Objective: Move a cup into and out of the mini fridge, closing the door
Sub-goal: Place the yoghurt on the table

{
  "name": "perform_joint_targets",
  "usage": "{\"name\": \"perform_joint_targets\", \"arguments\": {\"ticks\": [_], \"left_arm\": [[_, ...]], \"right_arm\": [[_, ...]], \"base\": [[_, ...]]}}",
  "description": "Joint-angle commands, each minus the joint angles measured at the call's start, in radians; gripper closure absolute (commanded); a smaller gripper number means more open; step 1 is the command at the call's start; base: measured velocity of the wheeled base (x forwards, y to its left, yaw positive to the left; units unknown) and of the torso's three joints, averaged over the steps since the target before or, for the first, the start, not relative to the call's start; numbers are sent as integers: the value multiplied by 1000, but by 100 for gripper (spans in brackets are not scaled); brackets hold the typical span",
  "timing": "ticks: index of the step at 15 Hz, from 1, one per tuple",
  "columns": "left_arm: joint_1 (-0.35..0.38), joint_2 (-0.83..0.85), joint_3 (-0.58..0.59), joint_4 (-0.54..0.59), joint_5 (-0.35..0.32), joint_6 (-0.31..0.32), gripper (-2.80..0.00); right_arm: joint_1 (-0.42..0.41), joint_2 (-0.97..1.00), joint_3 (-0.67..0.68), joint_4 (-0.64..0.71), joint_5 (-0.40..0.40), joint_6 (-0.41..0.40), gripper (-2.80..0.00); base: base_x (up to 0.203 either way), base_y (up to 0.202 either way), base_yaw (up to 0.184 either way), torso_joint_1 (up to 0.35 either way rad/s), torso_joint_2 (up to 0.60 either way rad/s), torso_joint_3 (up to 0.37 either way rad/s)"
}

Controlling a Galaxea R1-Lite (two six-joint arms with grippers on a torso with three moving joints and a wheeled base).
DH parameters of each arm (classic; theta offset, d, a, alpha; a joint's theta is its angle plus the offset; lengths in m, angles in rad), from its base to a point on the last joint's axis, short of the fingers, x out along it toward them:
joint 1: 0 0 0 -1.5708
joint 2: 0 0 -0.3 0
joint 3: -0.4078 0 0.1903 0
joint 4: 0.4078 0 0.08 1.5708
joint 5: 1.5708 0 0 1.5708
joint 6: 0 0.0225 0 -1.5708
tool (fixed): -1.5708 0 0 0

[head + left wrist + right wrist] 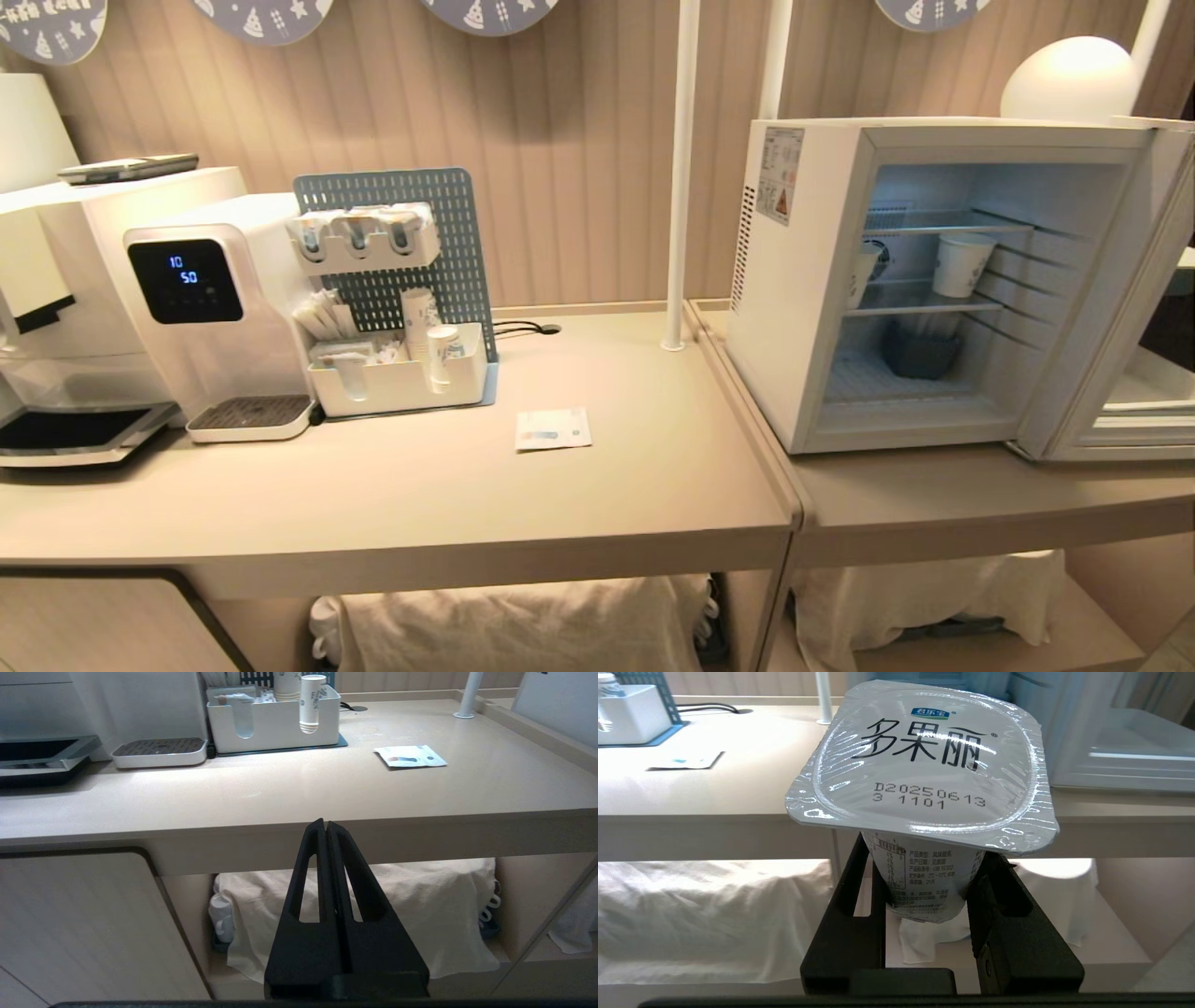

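The cup [924, 765], a small white tub with a flat foil lid printed in black, stands upright between the fingers of my right gripper [927, 858], which is shut on its body below the counter's front edge. The mini fridge [803, 280] stands on the right counter with its door [1120, 373] swung wide open to the right. Its wire shelves hold two paper cups [962, 264], and a dark container [922, 353] sits lower down. My left gripper [325, 823] is shut on nothing, parked low before the left counter's edge. Neither arm shows in the head view.
A water dispenser [215, 308] and a white organizer with paper cups [401, 378] stand at the back left. A flat packet [554, 429] lies mid-counter. A white post [680, 177] rises beside the fridge. Cloth-covered items [523, 625] fill the shelf under the counter.
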Motion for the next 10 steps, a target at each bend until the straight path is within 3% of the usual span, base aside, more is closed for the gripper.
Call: {"name": "perform_joint_targets", "arguments": {"ticks": [1, 10], "left_arm": [[1, 1, 0, 0, 0, 0, 0], [1, 1, 0, 0, 0, 0, 0]], "right_arm": [[0, 1, 3, 0, 0, -1, 0], [0, 2, 3, 0, 0, 13, 0]], "base": [[0, 190, -3, 2, 7, 2], [0, 191, 0, 1, 4, 3]]}}
